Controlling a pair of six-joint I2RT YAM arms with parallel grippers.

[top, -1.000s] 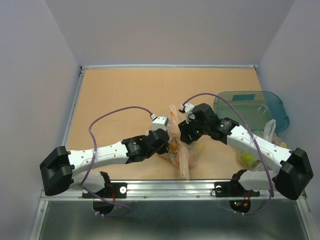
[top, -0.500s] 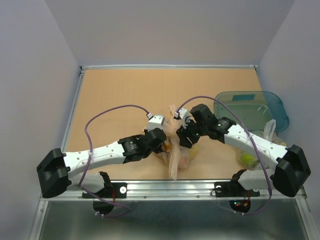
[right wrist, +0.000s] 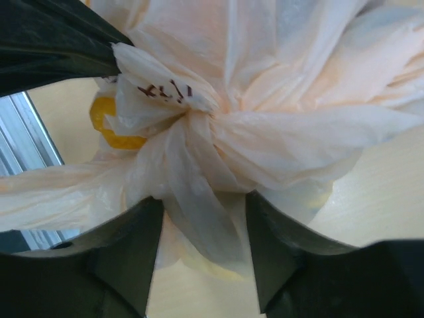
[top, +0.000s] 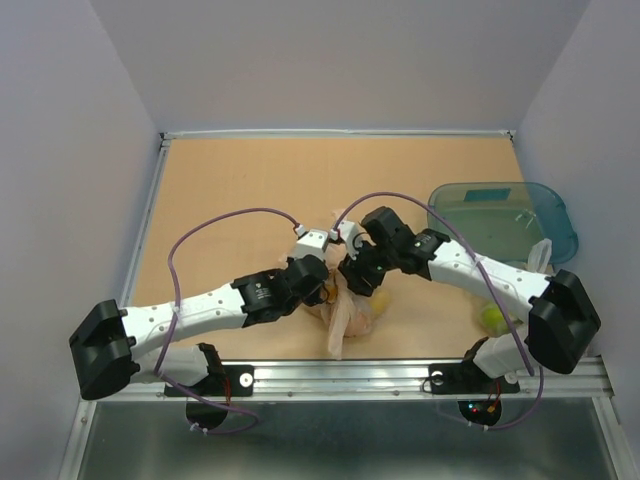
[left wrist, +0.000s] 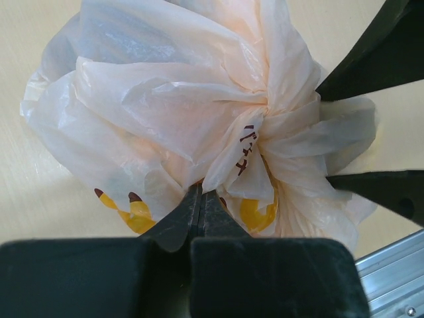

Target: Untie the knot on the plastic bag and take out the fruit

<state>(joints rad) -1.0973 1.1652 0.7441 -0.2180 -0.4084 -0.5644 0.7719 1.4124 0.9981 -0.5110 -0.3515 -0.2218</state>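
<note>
Pinching plastic bag (left wrist: 152, 106) film tight with closed left gripper (left wrist: 200, 193), straddling knot (right wrist: 199, 122) with right gripper (right wrist: 204, 205) spread apart; dragging it left of earlier spot, toward frame's lower centre.

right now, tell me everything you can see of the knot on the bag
The knot is tied: a tight twist of thin, crinkled peach plastic at the gathered mouth of the bag, with folds fanning out from it. The left jaws are shut on a printed flap just beside it; the right jaws stand open around one loose tail.
</note>
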